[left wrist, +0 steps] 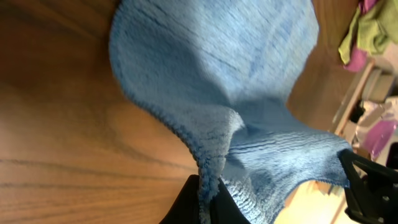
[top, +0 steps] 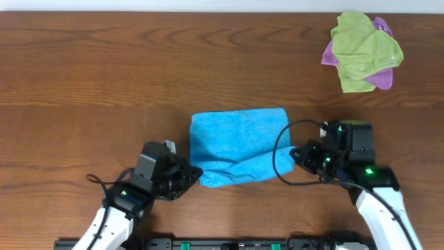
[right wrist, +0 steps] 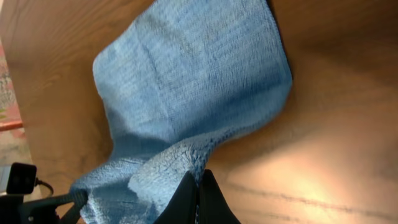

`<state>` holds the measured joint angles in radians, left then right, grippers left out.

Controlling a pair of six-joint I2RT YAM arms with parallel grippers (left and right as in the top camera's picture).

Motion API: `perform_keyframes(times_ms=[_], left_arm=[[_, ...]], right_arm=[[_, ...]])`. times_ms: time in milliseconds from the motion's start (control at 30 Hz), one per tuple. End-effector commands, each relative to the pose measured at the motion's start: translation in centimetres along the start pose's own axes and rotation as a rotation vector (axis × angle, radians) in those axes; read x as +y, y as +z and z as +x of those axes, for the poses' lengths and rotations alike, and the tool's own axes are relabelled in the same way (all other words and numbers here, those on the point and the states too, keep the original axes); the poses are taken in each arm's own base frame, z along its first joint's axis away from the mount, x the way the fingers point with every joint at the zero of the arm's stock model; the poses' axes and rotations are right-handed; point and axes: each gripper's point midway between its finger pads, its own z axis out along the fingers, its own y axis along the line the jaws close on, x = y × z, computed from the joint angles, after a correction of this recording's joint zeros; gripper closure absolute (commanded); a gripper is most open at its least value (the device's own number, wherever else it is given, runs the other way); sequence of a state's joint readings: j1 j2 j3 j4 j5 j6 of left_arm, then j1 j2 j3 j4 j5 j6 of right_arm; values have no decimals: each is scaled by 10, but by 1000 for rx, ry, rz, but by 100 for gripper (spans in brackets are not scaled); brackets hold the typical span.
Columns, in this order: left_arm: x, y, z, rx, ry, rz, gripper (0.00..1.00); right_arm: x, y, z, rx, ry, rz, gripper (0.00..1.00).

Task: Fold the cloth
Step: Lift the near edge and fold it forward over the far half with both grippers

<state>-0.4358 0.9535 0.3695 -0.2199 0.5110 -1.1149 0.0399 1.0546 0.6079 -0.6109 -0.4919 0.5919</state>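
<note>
While the left jaws and right jaws are clamped shut on the near corners of the cloth point(top: 239, 139), it lies mid worktop point(top: 104, 76) with that edge lifted (first fold underway, I reckon). Next: carry both corners evenly to the far edge.

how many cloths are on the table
3. The blue cloth is at the near middle; a lime-green cloth sits atop a purple-pink cloth at the far right corner. Others could be hidden under that pile.
</note>
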Motion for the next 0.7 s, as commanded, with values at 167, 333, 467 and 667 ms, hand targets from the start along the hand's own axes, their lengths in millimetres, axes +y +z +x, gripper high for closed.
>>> perform_keyframes(times_ms=[167, 333, 467, 667], left_arm=[[-14, 4, -42, -139, -19, 10, 94], [-23, 13, -57, -167, -11, 38, 94], [-25, 19, -68, -196, 6, 11, 94], [-44, 22, -94, -270, 77, -11, 94]], right_arm=[[-2, 21, -18, -19, 17, 2, 99], [4, 26, -31, -59, -1, -25, 99], [5, 25, -44, -115, -20, -19, 99], [4, 32, -56, -148, -21, -18, 99]])
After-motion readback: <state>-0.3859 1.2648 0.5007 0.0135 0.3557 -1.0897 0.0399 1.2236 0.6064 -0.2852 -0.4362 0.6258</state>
